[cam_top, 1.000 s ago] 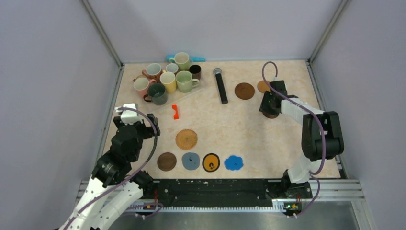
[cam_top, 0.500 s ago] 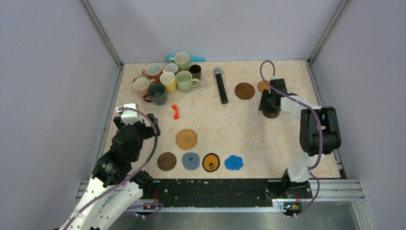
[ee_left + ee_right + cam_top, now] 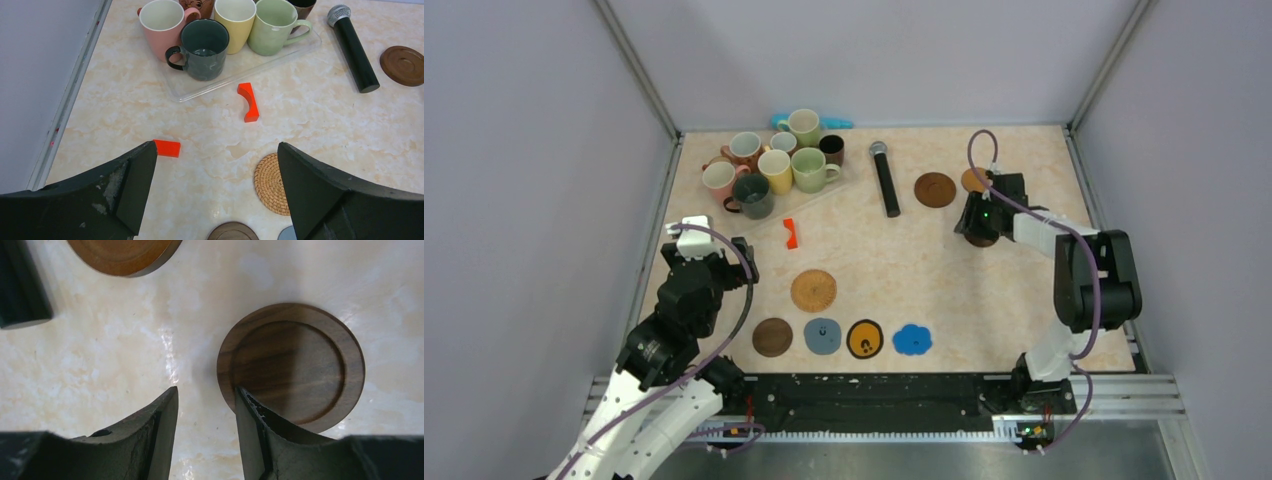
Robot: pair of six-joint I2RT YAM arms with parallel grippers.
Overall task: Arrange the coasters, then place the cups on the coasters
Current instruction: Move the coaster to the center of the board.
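Note:
A dark wooden coaster point(image 3: 292, 362) lies at the right of the table under my right gripper point(image 3: 205, 390). The jaws stand partly open with bare table between them. One finger point(image 3: 260, 425) overlaps the coaster's left edge. In the top view that gripper point(image 3: 976, 226) hides most of this coaster point(image 3: 984, 240). Two more wooden coasters point(image 3: 935, 189) point(image 3: 973, 180) lie behind it. A woven coaster point(image 3: 813, 290) sits mid-table, and several coasters point(image 3: 842, 337) form a front row. The cups point(image 3: 774, 165) stand on a clear tray point(image 3: 290, 52) at the back left. My left gripper point(image 3: 217, 147) hangs wide open over the left side, holding nothing.
A black microphone point(image 3: 885, 178) lies between the cups and the far coasters. A curved red-orange piece point(image 3: 791, 233) lies in front of the tray, and a small red block point(image 3: 167, 148) lies by my left fingertip. Walls enclose the table on three sides.
My right gripper has shifted slightly left over the dark coaster, its jaws barely changing. The left arm has not moved.

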